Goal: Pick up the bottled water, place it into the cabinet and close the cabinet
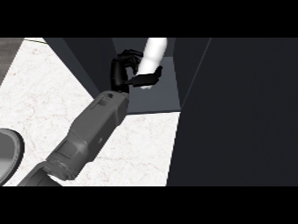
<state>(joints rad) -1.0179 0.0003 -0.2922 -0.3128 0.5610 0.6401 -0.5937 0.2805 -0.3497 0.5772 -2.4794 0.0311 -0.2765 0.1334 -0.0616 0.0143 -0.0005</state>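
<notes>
One robot hand [130,70] (the left) grips one bottled water [152,57] inside the one open cabinet [157,98].

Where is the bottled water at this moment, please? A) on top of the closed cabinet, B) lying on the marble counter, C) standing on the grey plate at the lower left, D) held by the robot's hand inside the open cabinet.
D: the left hand is curled round the white bottled water, which sits within the open cabinet, above its shelf, not on the marble counter.
</notes>
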